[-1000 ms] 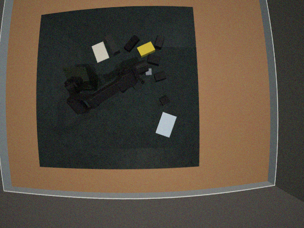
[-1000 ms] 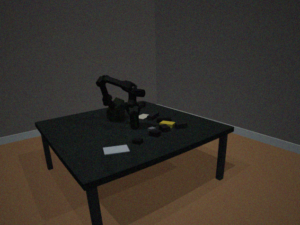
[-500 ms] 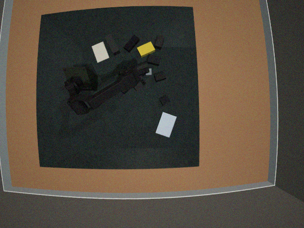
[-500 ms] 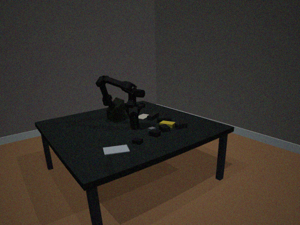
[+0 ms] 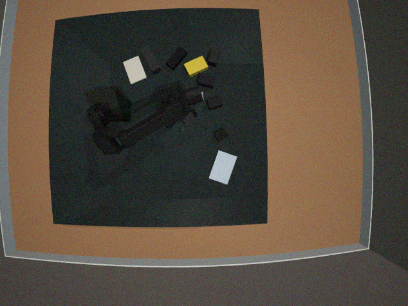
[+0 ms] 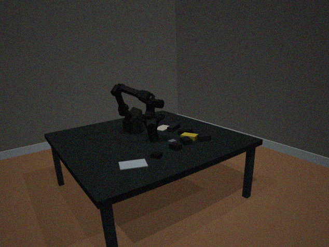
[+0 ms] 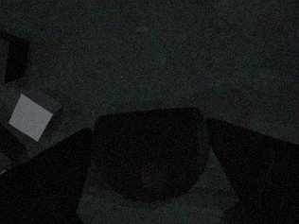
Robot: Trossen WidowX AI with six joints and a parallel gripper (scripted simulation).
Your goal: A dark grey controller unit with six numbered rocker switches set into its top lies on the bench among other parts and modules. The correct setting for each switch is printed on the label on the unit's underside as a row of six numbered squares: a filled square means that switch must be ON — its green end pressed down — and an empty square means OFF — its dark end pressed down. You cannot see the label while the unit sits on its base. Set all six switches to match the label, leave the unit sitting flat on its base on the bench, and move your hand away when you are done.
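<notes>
My gripper point(image 6: 152, 129) point(image 7: 149, 129) points down over the bench. Its fingers stand wide apart at the lower left and lower right of the wrist view. They look shut on the controller unit point(image 6: 152, 134) point(image 7: 151, 155), a very dark block that fills the gap between them. In the exterior view the unit looks upright on end, close above or touching the bench; which cannot be told. In the wrist view its near face is almost black. No switch positions and no label squares can be read. In the top view the arm largely hides the unit.
A small grey cube point(image 6: 172, 140) point(image 7: 30, 117) lies near the gripper. A yellow block point(image 5: 195, 65) point(image 6: 189, 136), a cream card point(image 5: 134, 69) point(image 6: 162, 127) and several dark blocks lie around it. A small dark block point(image 5: 220, 134) point(image 6: 156, 154) lies near a white card point(image 5: 222, 167) point(image 6: 133, 164).
</notes>
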